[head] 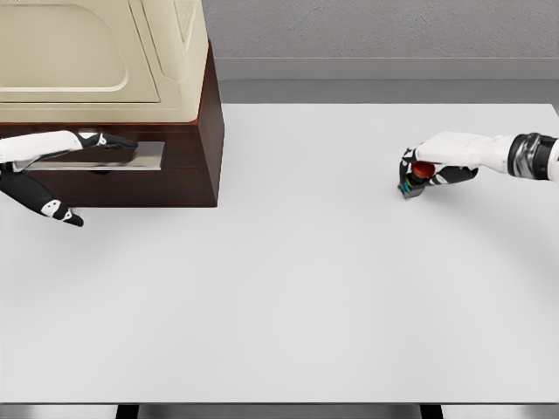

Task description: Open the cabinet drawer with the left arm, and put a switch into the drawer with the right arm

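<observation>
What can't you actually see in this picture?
- Switch: mostly covered by the right hand; only a red part and a grey-and-blue part below it show, its shape unclear.
- Drawer: the left hand lies over its metal front; the inside is not visible.
- Cabinet: top and left side cut off by the picture's edges.

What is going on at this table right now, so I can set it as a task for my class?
A two-armed humanoid robot is working at a white table. Its left hand reaches to the metal handle on the dark wooden drawer front of a cream cabinet at the far left. Its right hand, over at the right side, has its fingers closed around a small red-topped switch just above the table. The switch is far from the cabinet, not yet in the drawer.
</observation>
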`<action>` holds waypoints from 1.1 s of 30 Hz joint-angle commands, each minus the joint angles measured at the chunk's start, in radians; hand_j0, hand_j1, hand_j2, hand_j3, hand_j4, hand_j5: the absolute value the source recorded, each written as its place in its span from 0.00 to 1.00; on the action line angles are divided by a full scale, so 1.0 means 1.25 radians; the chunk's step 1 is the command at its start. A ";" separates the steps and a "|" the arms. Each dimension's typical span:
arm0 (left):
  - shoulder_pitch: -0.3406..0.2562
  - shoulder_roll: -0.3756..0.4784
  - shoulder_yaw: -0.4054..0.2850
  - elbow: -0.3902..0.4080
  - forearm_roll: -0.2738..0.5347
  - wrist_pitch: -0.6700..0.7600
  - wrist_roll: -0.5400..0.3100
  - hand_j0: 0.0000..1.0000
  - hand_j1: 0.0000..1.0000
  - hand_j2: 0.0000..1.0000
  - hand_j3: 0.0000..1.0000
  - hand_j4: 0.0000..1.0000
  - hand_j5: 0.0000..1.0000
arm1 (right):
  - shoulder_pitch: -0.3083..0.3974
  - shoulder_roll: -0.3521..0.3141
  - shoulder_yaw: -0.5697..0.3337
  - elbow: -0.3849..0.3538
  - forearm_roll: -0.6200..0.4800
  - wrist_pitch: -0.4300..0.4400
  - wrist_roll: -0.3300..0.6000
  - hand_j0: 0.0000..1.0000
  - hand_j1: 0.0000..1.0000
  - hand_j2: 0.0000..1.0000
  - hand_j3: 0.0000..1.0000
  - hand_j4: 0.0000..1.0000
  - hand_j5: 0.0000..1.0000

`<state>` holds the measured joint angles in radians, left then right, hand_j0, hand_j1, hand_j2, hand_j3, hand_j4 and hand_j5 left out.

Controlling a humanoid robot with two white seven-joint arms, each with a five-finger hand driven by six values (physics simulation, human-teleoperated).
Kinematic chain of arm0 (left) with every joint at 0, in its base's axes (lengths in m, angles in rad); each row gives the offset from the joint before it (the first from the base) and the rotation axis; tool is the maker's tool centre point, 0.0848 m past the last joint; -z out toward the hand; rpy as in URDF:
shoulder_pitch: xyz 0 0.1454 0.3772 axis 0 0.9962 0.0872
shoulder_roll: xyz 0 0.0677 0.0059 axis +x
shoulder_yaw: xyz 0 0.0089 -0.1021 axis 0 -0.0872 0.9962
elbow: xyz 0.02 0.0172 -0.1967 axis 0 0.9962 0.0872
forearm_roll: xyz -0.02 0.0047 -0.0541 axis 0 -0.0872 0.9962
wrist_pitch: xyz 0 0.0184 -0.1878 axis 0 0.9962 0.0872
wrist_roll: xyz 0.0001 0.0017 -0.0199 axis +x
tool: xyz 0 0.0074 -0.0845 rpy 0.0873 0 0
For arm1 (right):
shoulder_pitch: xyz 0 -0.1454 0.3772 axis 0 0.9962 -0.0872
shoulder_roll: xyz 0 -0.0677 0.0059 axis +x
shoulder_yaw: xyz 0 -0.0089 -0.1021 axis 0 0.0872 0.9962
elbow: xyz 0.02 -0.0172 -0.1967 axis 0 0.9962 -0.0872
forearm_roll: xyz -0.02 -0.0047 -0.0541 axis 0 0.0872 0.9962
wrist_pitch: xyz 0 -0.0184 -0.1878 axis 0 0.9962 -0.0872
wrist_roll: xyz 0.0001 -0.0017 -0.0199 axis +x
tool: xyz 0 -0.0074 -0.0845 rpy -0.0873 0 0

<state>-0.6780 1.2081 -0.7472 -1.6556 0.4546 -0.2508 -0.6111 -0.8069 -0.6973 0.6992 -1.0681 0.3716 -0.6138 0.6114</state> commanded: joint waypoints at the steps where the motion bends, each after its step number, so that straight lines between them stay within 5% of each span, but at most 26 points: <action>1: 0.000 0.001 0.001 -0.003 0.006 0.001 0.000 1.00 1.00 1.00 1.00 1.00 1.00 | -0.001 0.003 0.000 -0.002 -0.005 0.002 0.000 0.45 0.45 0.45 0.45 0.45 0.45; 21: 0.027 0.002 0.001 -0.001 0.011 0.002 0.000 1.00 1.00 1.00 1.00 1.00 1.00 | -0.083 0.017 0.068 -0.082 -0.004 0.002 0.000 0.46 0.46 0.46 0.46 0.46 0.46; 33: 0.061 0.040 0.001 -0.045 0.016 0.001 0.000 1.00 1.00 1.00 1.00 1.00 1.00 | -0.113 0.017 0.100 -0.205 -0.005 0.002 0.000 0.46 0.46 0.46 0.46 0.46 0.46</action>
<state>-0.6014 1.2489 -0.7404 -1.7007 0.4716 -0.2481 -0.5990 -0.9511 -0.6759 0.8174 -1.2968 0.3717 -0.6139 0.6113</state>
